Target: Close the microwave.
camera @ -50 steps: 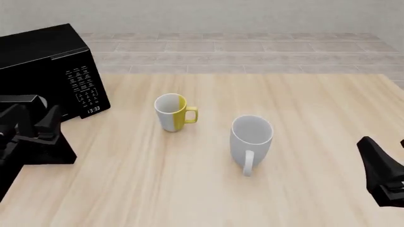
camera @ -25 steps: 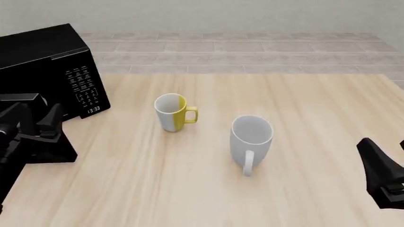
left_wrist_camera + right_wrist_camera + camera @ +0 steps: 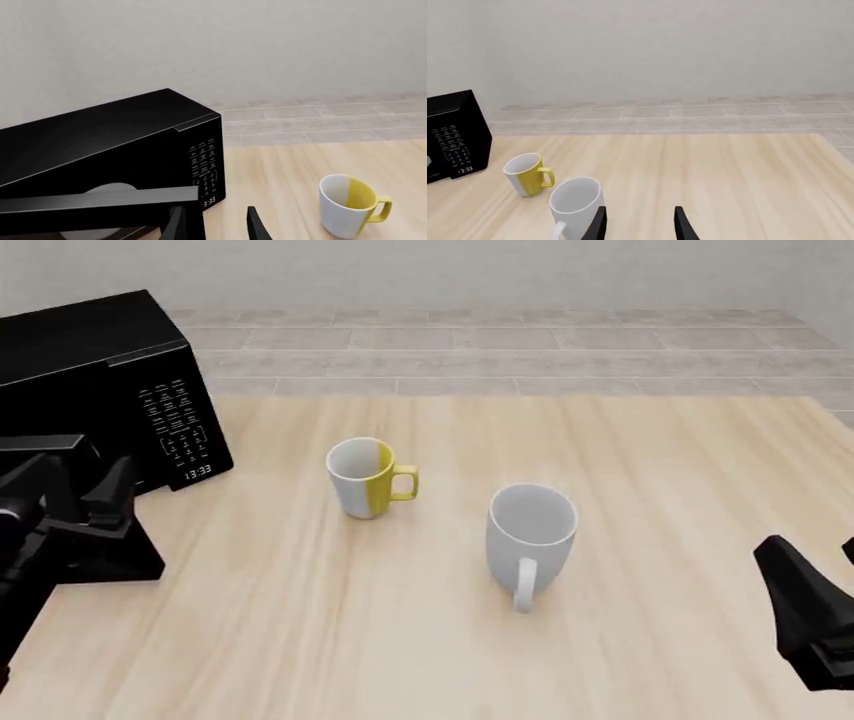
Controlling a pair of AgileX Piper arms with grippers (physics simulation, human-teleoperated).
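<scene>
The microwave (image 3: 94, 360) is a glossy black box at the table's far left, with a white keypad and a clock reading 13:33. Its door (image 3: 100, 202) stands swung out toward me, and the turntable (image 3: 110, 190) shows behind it. My left gripper (image 3: 78, 498) is open, right at the door's free edge. In the left wrist view its fingertips (image 3: 175, 225) straddle that end of the door. The right gripper (image 3: 807, 610) hangs open and empty at the near right edge, far from the microwave (image 3: 454, 135).
A yellow-and-white mug (image 3: 363, 478) stands upright just right of the microwave. A taller white mug (image 3: 531, 535) stands nearer me, its handle toward the front. Tiled floor and a pale wall lie beyond the table's far edge.
My left gripper and the door's free edge have shifted slightly right, toward the microwave's front. The right gripper has sunk a little lower. The mugs have not moved.
</scene>
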